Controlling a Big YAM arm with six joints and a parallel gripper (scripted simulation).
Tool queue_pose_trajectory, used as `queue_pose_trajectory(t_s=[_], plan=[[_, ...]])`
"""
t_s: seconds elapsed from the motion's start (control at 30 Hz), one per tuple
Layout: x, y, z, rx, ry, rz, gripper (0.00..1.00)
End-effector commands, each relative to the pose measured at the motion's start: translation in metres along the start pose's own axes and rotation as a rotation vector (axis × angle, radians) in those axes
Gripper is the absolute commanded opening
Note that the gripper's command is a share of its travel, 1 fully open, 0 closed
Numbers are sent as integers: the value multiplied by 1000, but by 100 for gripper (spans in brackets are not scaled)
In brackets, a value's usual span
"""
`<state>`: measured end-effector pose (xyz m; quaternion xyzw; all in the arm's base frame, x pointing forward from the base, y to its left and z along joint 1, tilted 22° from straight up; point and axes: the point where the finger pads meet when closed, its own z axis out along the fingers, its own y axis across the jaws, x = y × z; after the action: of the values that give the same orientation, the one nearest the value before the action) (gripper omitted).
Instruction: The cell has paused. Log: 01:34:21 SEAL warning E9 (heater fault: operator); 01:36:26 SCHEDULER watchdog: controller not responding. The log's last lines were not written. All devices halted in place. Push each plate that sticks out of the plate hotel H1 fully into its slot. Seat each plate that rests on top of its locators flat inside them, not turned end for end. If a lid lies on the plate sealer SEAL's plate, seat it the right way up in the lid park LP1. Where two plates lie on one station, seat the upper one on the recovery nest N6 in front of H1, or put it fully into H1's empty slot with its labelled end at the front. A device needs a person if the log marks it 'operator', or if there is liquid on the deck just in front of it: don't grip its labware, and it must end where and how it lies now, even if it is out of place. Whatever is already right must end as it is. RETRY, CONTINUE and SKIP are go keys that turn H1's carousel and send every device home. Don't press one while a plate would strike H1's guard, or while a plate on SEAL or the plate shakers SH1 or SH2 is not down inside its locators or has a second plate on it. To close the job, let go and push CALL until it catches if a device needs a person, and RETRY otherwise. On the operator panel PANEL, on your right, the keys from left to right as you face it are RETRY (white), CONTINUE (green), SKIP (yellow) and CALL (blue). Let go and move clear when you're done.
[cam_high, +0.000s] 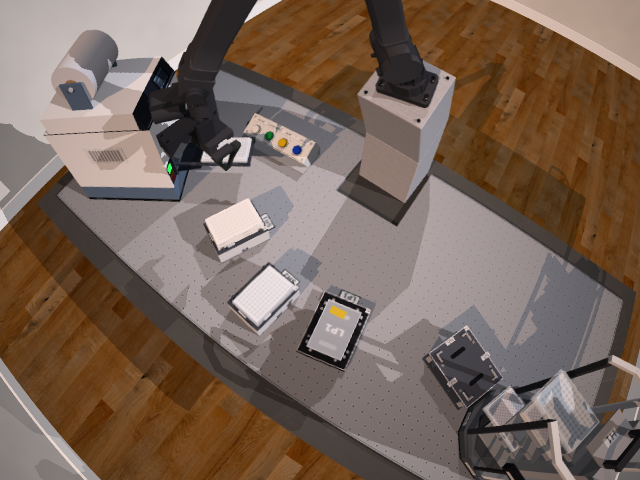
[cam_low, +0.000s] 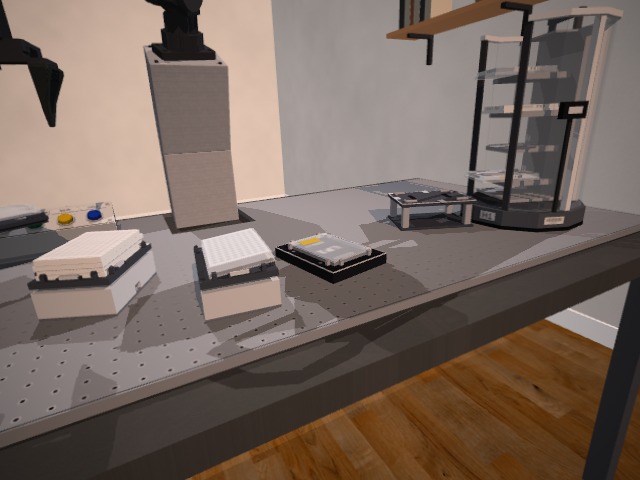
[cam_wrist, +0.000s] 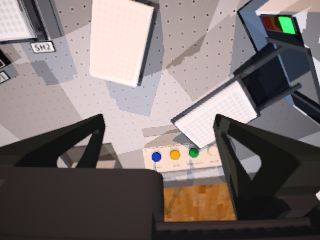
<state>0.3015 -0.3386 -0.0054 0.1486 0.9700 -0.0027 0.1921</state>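
My gripper (cam_high: 226, 153) (cam_wrist: 159, 120) is open and empty. It hangs above the white plate (cam_high: 242, 147) (cam_wrist: 220, 112) on the tray of the sealer SEAL (cam_high: 113, 147). One of its fingers (cam_low: 47, 93) shows at the top left of the exterior view. Shaker SH1 (cam_high: 241, 242) (cam_low: 87, 299) carries a thick white stack of plates (cam_high: 233, 222) (cam_low: 87, 250) (cam_wrist: 122, 40). Shaker SH2 (cam_high: 268, 320) (cam_low: 240, 297) carries one white plate (cam_high: 263, 294) (cam_low: 235, 250). A clear lid (cam_high: 334, 328) (cam_low: 330, 246) lies in lid park LP1 (cam_high: 306, 347) (cam_low: 338, 272). The nest N6 (cam_high: 445, 356) (cam_low: 431, 196) is bare.
The panel PANEL (cam_high: 305, 151) (cam_low: 77, 209) (cam_wrist: 150, 150) with its coloured keys lies just past the sealer plate. The arm's pedestal (cam_high: 400, 149) (cam_low: 193, 134) stands at the back. The hotel H1 (cam_high: 516, 427) (cam_low: 516, 129) with clear plates (cam_high: 563, 403) stands at the far right.
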Motion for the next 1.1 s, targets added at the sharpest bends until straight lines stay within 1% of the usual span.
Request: queue_pose_trajectory(t_s=[0.0,0.03,0.1,0.23,0.27,0.33,0.37,0.4,0.43,0.5,0.57,0.6,0.67,0.73,0.87,0.9,1.07], plan=[[-8,3,-5,26,-19,145,100],[-3,7,4,15,1,184,100],[-13,11,-5,24,-21,245,100],[-22,22,-5,23,-26,378,100],[-23,21,-5,23,-28,411,100],[-17,22,2,17,-9,484,100],[-12,12,1,24,-10,539,100],[-11,12,1,25,-10,544,100],[-21,26,-3,19,-21,482,100],[-24,32,-5,21,-24,415,100],[-24,32,-5,21,-24,415,100],[-21,36,-1,17,-10,363,100],[-27,41,-4,21,-23,293,100],[-29,48,-4,21,-20,240,100],[-32,61,-3,19,-17,242,100],[-33,64,-2,18,-16,264,100],[-40,80,-4,19,-24,263,100]])
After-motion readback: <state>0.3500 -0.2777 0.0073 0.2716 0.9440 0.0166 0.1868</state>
